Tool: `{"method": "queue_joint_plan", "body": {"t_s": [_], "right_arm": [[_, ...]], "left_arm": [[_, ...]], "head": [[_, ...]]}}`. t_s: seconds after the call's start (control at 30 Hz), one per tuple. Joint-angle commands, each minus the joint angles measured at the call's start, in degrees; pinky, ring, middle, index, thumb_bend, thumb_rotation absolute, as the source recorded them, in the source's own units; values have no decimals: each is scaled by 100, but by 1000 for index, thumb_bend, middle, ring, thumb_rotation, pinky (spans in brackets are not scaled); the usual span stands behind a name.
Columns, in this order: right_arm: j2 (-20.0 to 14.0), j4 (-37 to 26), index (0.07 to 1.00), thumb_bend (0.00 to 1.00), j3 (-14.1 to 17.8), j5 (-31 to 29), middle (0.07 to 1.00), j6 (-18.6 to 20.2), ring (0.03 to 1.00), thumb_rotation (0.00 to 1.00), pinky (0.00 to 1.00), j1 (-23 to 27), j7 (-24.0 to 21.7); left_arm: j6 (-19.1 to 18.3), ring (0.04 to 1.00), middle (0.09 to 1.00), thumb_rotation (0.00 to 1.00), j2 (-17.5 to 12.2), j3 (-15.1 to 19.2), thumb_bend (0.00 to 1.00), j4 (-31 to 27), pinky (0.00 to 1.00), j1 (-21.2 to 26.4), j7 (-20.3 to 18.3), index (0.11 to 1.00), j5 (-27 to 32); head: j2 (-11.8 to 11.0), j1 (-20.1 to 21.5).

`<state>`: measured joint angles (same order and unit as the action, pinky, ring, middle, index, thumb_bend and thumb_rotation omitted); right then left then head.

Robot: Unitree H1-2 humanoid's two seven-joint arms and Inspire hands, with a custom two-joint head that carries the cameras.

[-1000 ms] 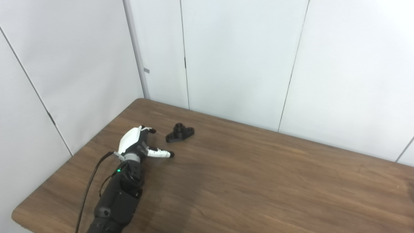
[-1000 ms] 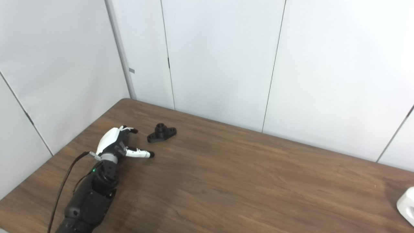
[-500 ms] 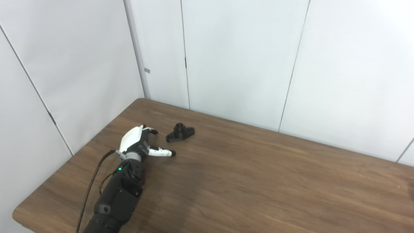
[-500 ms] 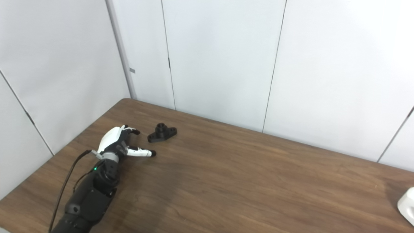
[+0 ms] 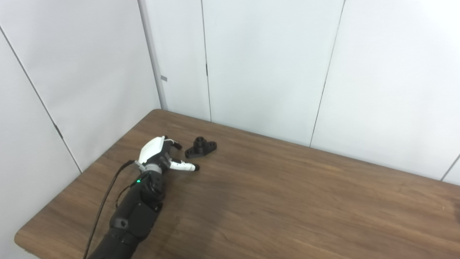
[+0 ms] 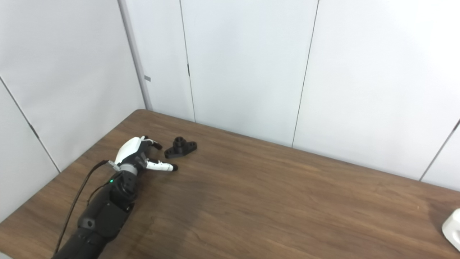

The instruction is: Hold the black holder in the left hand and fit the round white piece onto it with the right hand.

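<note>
The black holder (image 5: 200, 147) lies flat on the brown table (image 5: 287, 201) near its far left corner, a short round post standing up from its middle. My left hand (image 5: 158, 156) hovers just left of it, open, with the fingers spread. The fingertips (image 6: 157, 146) are close to the holder's left end and the thumb (image 6: 163, 166) points right in front of it, touching nothing. A white rounded object (image 6: 452, 230) sits at the right edge of the right eye view, cut off by the frame; it may be the round white piece. My right hand is out of view.
White wall panels (image 5: 266, 64) stand right behind the table's far edge and along its left side. The table's left corner edge (image 5: 21, 237) runs close to my left forearm (image 5: 133, 216). A black cable (image 5: 107, 201) trails along that arm.
My left hand has slid forward and to the right, closing the gap to the black holder. The holder and the white object have stayed put.
</note>
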<state>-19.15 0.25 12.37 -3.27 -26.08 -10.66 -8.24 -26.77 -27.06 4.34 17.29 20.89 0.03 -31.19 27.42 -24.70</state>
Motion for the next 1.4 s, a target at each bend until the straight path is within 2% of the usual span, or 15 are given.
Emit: {"method": "queue_joint_plan", "body": {"t_s": [0.0,0.23,0.53,0.87,1.2,1.37], "right_arm": [[320,267,756,591,-119,-85,751,-84,684,582,549,-402,8],[352,165,743,687,-127,-116,752,-82,686,615,535,-480,30],[377,93,761,722,-121,-128,785,-82,723,634,558,-552,23],[425,-2,818,785,-113,-93,858,-72,813,662,636,-655,37],[443,-61,861,820,-110,-178,893,-70,853,671,697,-716,20],[426,-82,874,861,-107,-189,902,-53,868,694,727,-737,31]], "left_arm": [[-3,1000,1000,207,-64,-114,971,9,1000,205,10,747,-10],[91,1000,1000,186,-42,-287,963,213,1000,292,115,742,102],[138,1000,1000,193,11,-500,954,384,1000,388,158,755,220],[220,1000,1000,199,39,-716,958,608,1000,466,278,750,263],[657,1000,1000,92,47,-818,908,751,1000,428,513,695,295],[796,1000,1000,13,35,-828,825,768,953,385,561,612,329]], "head": [[3,25],[16,114],[-4,241],[-16,349],[-10,380],[6,377]]}}
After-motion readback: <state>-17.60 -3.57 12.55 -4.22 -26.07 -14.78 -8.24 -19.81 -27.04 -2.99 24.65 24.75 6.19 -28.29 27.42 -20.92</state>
